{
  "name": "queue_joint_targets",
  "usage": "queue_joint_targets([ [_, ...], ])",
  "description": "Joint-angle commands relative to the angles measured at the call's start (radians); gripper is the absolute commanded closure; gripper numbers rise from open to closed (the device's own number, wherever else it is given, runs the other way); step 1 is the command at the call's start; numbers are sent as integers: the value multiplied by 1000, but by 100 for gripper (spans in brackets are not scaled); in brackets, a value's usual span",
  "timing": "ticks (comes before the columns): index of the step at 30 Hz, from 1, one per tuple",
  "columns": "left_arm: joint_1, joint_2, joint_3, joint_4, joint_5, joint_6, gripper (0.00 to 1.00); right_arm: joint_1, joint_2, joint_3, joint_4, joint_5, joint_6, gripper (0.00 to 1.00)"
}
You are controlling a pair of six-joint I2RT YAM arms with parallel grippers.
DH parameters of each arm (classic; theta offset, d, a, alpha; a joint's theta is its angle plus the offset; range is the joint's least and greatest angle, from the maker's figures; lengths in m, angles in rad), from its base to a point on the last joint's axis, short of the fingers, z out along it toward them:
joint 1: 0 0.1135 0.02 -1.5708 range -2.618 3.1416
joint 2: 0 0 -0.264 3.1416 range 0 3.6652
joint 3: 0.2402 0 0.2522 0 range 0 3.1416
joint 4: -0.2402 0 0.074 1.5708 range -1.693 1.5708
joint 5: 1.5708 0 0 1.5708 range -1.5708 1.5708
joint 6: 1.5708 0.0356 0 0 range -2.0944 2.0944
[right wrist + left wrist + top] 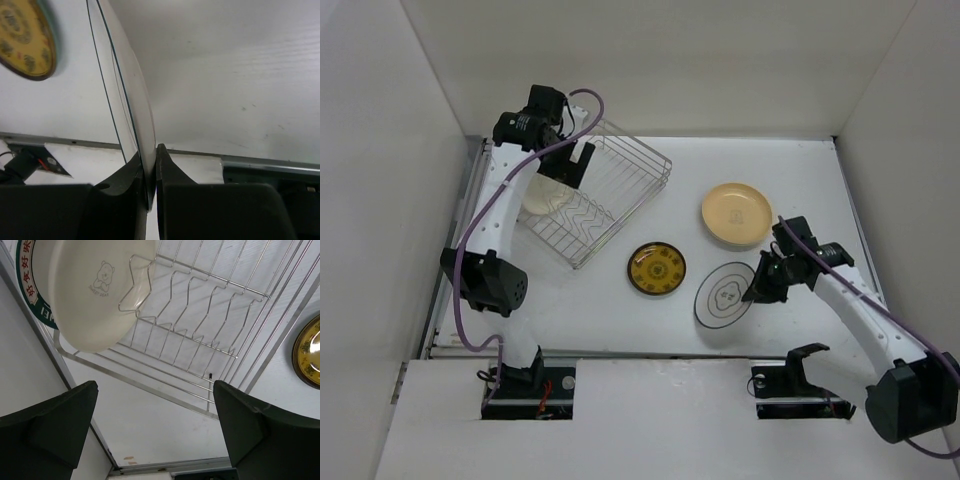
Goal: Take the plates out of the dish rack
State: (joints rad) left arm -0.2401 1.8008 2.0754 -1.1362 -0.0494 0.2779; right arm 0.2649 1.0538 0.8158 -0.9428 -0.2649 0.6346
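The silver wire dish rack point(610, 190) stands at the back left. A cream plate point(544, 196) leans in its left end. In the left wrist view this cream plate point(95, 290) bears a small bear print, and a plate with a teal patterned rim point(26, 295) stands behind it. My left gripper point(572, 170) hovers over the rack, open and empty point(155, 430). My right gripper point(757, 290) is shut on the right rim of a white plate with dark line pattern point(723, 296), low at the table; the wrist view shows the rim point(131, 100) pinched edge-on.
A tan-yellow plate point(736, 214) lies at the back right. A yellow patterned plate with a dark rim point(657, 268) lies mid-table, and it also shows in the left wrist view point(307, 352) and the right wrist view point(25, 40). White walls enclose the table.
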Motion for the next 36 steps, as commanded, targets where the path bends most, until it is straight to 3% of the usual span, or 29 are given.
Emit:
queue_joint_targets([
  [1, -2, -64, -26, 33, -33, -11, 0, -27, -31, -10, -42, 67, 49, 100],
  [4, -2, -64, -35, 33, -43, -11, 0, -61, 17, -35, -19, 93, 50, 99],
  [7, -2, -64, -35, 42, -53, -11, 0, -82, 61, -75, 15, 102, 50, 88],
  [8, -2, -64, -35, 42, -62, -11, 0, -82, 70, -75, 25, 102, 59, 72],
  [9, -2, -64, -35, 42, -63, -11, 0, -82, 71, -90, 25, 113, 59, 64],
  [13, 7, -64, -35, 42, -73, -2, 0, -92, 83, -124, 35, 142, 83, 51],
  [14, 7, -73, -35, 52, -73, -2, 0, -92, 92, -136, 26, 142, 94, 44],
  [20, 7, -73, -35, 52, -104, 18, 0, -92, 83, -138, 35, 164, 129, 41],
  [28, 16, -61, -73, 142, -228, 92, 0, -81, -17, 110, -8, 225, 139, 37],
  [30, 16, -49, -74, 159, -228, 124, 6, -49, -17, 173, 2, 249, 139, 37],
  [31, 16, -35, -74, 171, -228, 156, 16, -38, 12, 239, 2, 250, 139, 37],
  [33, 16, -17, -63, 171, -204, 190, 23, -10, 50, 302, 12, 274, 128, 37],
  [36, 25, 28, -40, 197, -216, 221, 27, 54, 136, 394, 21, 302, 106, 35],
])
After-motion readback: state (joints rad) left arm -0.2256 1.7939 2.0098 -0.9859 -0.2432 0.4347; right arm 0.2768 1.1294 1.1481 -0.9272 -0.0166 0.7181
